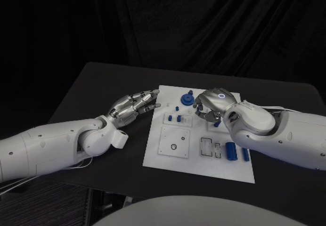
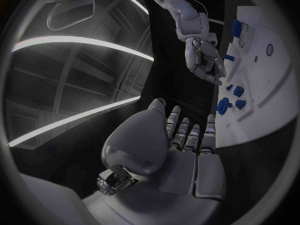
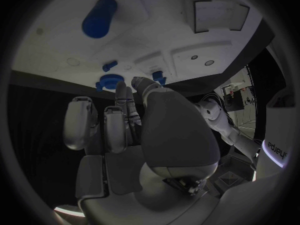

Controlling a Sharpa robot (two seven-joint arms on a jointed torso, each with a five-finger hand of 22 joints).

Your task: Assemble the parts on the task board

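On the white board [image 1: 197, 170], in the middle of the black table [image 1: 95, 84]: a blue gear-like piece [image 1: 186, 99] near the far edge, some small blue pegs [image 1: 178, 117] just below it, and a blue cylinder [image 1: 232, 150] lying near the right side, beside empty sockets. Judged from this, an early step of the assembly, with most pieces not yet seated and the picking of one far-edge piece in hand. Above the far right part of the board, the right hand [image 1: 214, 104], fingers curled downward, close to the gear-like piece and with one more small blue piece [image 1: 216, 123] just under it; impossible to tell whether anything is pinched there, because the fingers hide their own tips. At the left edge of the board, the left hand [image 1: 136, 104], fingers stretched out side by side, palm empty, fingertips hovering well above the rim. Next, probably needed: a precise closing on one small piece, lifting straight up, then aligning over its socket without knocking the neighbours. No readable writing on the board or the pieces; only on the robot's body [image 3: 275, 150], in the right wrist view, small lettering that seems to read "sharpa".
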